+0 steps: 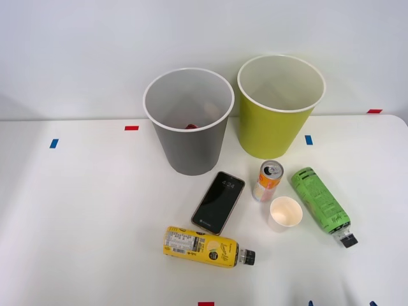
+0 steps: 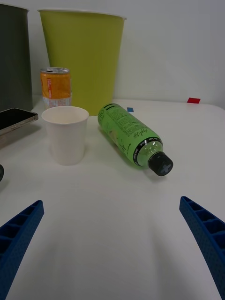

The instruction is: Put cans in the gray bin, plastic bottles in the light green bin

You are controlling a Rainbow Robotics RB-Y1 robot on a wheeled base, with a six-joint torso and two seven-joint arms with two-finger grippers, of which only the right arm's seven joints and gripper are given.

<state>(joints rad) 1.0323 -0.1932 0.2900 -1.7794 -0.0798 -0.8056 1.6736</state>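
The gray bin stands at the back with a small patch of red showing inside it. To its right is the light green bin. An orange-and-white can stands upright in front of the green bin. A green-label bottle lies on its side, black cap toward me. The yellow-label bottle lies near the front. My right gripper is open and empty, low over the table, a short way in front of the green-label bottle. Its blue fingertips peek in at the front edge.
A white paper cup stands between the can and the green-label bottle. A black phone lies face up left of the can. Red and blue tape marks dot the white table.
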